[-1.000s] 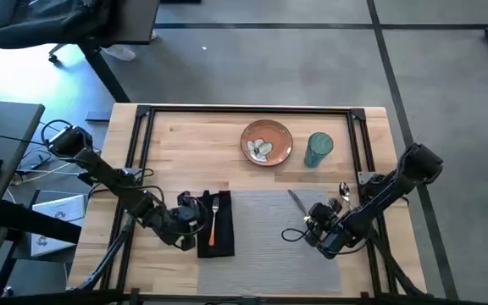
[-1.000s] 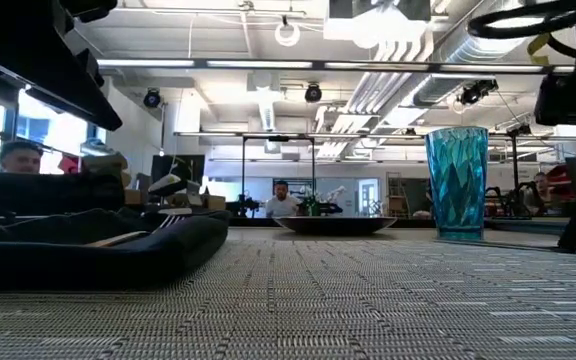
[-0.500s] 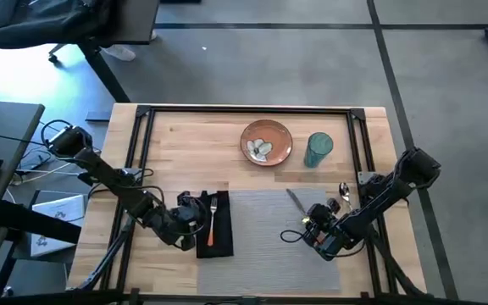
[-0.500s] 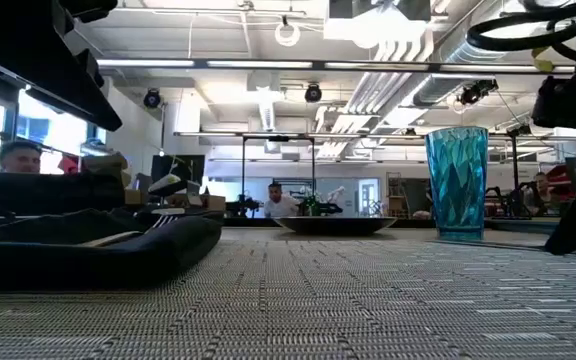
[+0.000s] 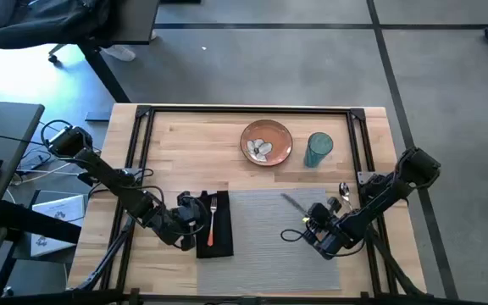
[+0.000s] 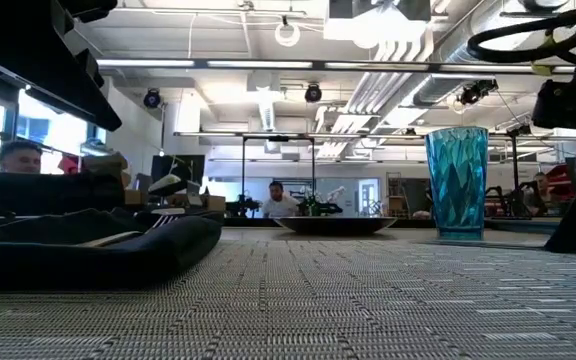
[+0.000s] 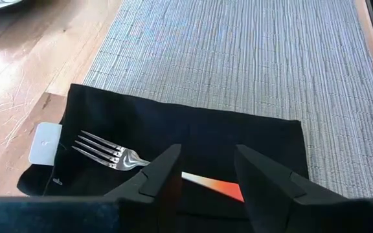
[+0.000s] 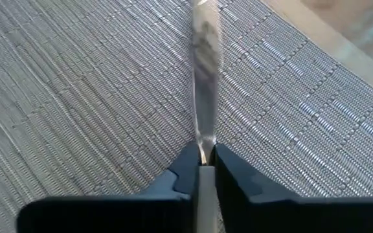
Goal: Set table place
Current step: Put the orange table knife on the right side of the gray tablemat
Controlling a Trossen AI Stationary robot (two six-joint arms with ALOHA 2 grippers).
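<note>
While the left arm has stayed put since the earlier frames, the high view shows the right gripper (image 5: 316, 227) drawn slightly nearer and leftward over the grey woven rectangular placemat (image 5: 265, 233), and the silver-bladed knife (image 5: 295, 204) it grasps now points more to the far left than before. On the placemat's left edge lies the black cloth napkin (image 5: 216, 243) with the orange-handled fork (image 5: 213, 218) on top, the left gripper (image 5: 195, 213) hovering over it. Far on the large light butcher-block wooden table (image 5: 191, 144) sit the orange-brown round plate with pale pattern (image 5: 267, 141) and, to its right, a blue-green faceted tumbler (image 5: 318, 149). A spoon (image 5: 343, 190) rests at the placemat's far right corner.

From the low view, the placemat's weave fills the near ground, the napkin bulks dark at left, the plate's rim and the tumbler stand beyond, unchanged. Behind is a bright open workroom with ceiling ducts and lamps; a seated person (image 6: 282, 201) shows far off, another person (image 6: 18, 156) at left.

At the left wrist view, the left fingers (image 7: 165, 171) are parted astride the fork's handle, not clasping it.

At the right wrist view, the right fingers (image 8: 186, 162) are clenched on the knife, its blade stretching over the placemat.
</note>
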